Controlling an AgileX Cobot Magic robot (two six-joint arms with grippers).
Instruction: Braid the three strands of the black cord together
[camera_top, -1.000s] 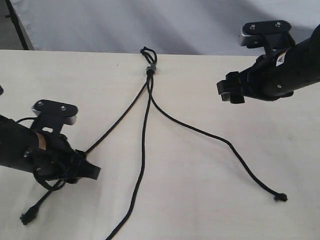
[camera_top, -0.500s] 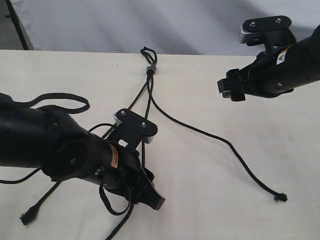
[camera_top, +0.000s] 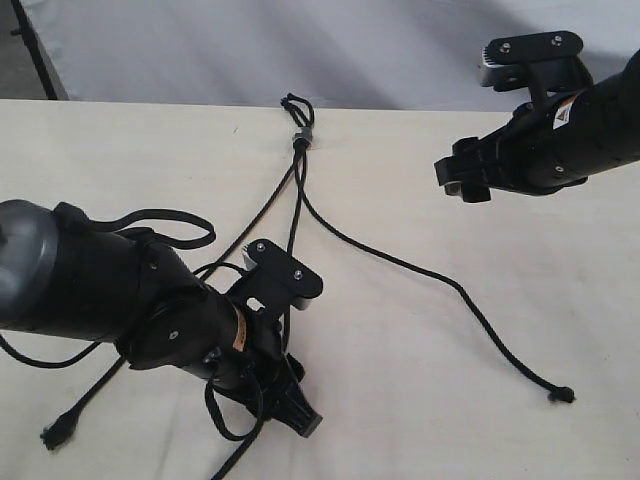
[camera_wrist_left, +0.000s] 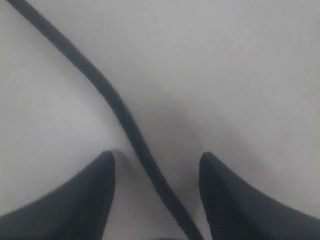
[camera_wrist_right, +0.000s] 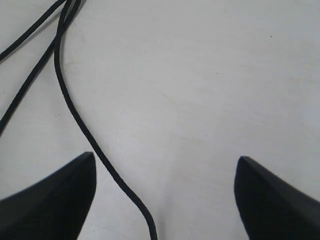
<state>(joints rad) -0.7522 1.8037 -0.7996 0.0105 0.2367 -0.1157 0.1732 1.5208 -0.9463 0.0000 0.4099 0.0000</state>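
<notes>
The cord (camera_top: 299, 138) is bound at the far middle of the table (camera_top: 500, 330), 3 strands (camera_top: 420, 268) fanning nearer — looks thin, light, floppy, so I'd pinch firmly mid-length. The left gripper (camera_wrist_left: 157, 155) straddles 1 strand, jaws apart; the right gripper (camera_wrist_right: 165, 157) gapes wide, empty.

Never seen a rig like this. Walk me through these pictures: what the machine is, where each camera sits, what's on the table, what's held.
It is a robot with two arms, each ending in a two-fingered hand. The wide picture comes from a camera off the arms; the two close-ups come from cameras on the wrists, looking past each hand's dark fingertips. On the pale table lies a black cord, bound at one end with a small loop, fanning into three strands. The left hand is low over the table, open, with one of them running between its fingers, not pinched. The right hand hangs open over the table, holding nothing. No braiding shows yet.
</notes>
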